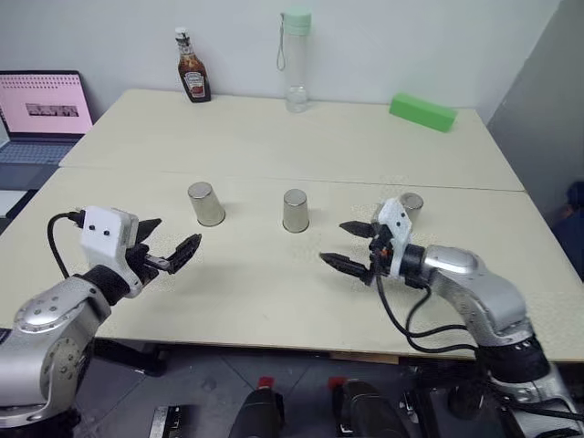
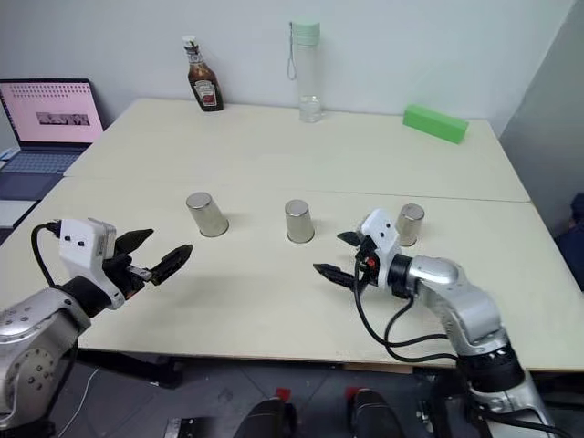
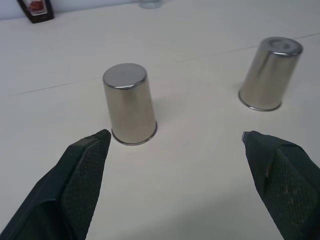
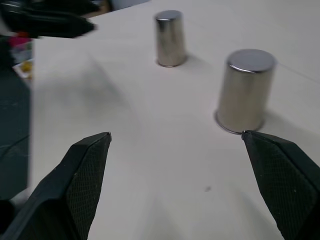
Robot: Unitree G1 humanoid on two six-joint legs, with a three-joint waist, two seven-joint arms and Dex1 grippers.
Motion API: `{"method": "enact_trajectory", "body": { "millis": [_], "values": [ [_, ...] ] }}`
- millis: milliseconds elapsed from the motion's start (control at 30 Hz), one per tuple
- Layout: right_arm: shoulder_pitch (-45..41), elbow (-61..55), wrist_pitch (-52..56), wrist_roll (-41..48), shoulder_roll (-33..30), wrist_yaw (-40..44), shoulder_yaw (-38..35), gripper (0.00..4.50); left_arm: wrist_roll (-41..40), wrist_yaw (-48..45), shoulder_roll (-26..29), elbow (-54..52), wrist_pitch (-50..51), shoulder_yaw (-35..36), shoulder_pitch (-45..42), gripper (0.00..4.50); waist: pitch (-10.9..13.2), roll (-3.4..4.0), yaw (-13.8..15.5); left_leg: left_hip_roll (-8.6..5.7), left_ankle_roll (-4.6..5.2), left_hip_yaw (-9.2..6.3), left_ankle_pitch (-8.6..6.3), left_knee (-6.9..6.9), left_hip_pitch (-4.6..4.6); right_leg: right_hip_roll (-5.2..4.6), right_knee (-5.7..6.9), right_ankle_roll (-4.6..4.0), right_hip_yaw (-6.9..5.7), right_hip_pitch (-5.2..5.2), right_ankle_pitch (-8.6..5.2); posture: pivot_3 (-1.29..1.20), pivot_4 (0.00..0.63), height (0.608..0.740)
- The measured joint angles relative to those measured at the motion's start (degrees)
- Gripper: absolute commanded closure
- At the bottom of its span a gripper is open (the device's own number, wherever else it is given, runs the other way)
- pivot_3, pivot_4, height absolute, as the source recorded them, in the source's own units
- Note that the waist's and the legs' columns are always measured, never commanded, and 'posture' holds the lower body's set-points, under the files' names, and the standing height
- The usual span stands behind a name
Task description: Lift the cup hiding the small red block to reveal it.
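While three silver cups stand upside down in a row across the middle of the desk [image 1: 274, 301], nothing tells which one hides the red block; each is shiny, slightly tapered, its flat base up and its rim on the desk. The left cup [image 1: 206, 203] sits ahead of the left gripper [image 1: 167, 248]; the middle cup [image 1: 295, 211] stands between the two arms; the right cup [image 1: 411, 207] shows just behind the right gripper [image 1: 351, 247], partly covered by its white housing.

Both grippers hover above the desk with fingers spread wide and released, grasping nothing; none of the cups is touched.

The left wrist view looks between its dark fingers [image 3: 82, 172] at the left cup, close, with the middle cup farther off; the right wrist view shows the middle cup near one finger and the left cup beyond it, with the left gripper at the edge.

The head views add the far side: a ketchup bottle [image 1: 192, 78], a clear bottle [image 1: 296, 60] with a green cap and a green block [image 1: 422, 112] stand along the back edge, well apart from the cups; a laptop [image 1: 42, 114] sits off the desk's left side. Bare desk lies between the cups and the near edge, and wide gaps separate the cups.
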Motion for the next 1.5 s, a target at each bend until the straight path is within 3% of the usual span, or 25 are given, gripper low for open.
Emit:
{"method": "enact_trajectory", "body": {
  "millis": [233, 767, 933, 1067, 1267, 1500],
  "values": [
    [-1.2, -3.7, 5.9, 5.3, -0.1, -0.8, -1.5, 0.06, 10.2, 9.4, -8.7, 16.1, -9.7, -7.8, -11.4, 0.0, 0.0, -0.07, 0.2, 0.0, 0.06, 0.02, 0.06, 0.09, -0.02, 0.12, 0.02, 0.08, 0.02, 0.02, 0.14, 0.0, 0.15, 0.74],
    [-1.5, -7.6, 10.2, 7.7, 0.2, -6.8, -2.6, 0.06, 16.3, 7.8, -11.9, 52.6, -28.0, -11.1, -31.4, 0.0, -0.1, -0.1, 0.1, -0.07, 0.06, 0.1, 0.04, 0.07, -0.18, 0.03, -0.1, 0.18, 0.04, -0.08, 0.22, 0.0, 0.15, 0.74],
    [-1.5, -7.8, 10.6, 8.4, 0.2, -8.1, -3.6, 0.0, 16.7, 6.6, -12.0, 58.6, -32.3, -11.2, -33.3, 0.9, -0.1, -0.1, 0.0, -0.05, 0.07, 0.1, 0.03, 0.04, -0.19, 0.02, -0.11, 0.14, 0.06, -0.1, 0.24, 0.0, 0.15, 0.74],
    [-1.5, -7.8, 10.8, 8.8, 0.2, -8.8, -3.8, 0.0, 17.4, 6.6, -12.0, 60.2, -34.2, -11.2, -33.3, 1.71, -0.1, -0.1, 0.0, -0.05, 0.06, 0.07, 0.03, 0.04, -0.19, 0.01, -0.11, 0.15, 0.06, -0.09, 0.24, 0.0, 0.15, 0.74],
    [-1.5, -7.8, 10.8, 8.9, 0.2, -9.2, -3.8, 0.0, 18.2, 6.8, -11.9, 58.0, -33.9, -11.5, -33.2, 1.71, -0.1, -0.1, 0.0, -0.05, 0.06, 0.06, 0.03, 0.06, -0.22, 0.0, -0.11, 0.16, 0.05, -0.1, 0.24, 0.0, 0.15, 0.74],
    [-1.9, -7.7, 10.8, 8.9, 0.7, -9.2, -3.7, 0.0, 15.4, 9.8, -8.1, 36.4, -18.6, -7.7, -31.4, 1.71, 0.0, -0.11, -0.4, -0.03, 0.06, 0.08, 0.03, 0.01, -0.18, 0.0, -0.1, 0.15, 0.1, -0.11, 0.25, 0.0, 0.15, 0.74]
  ]
}}
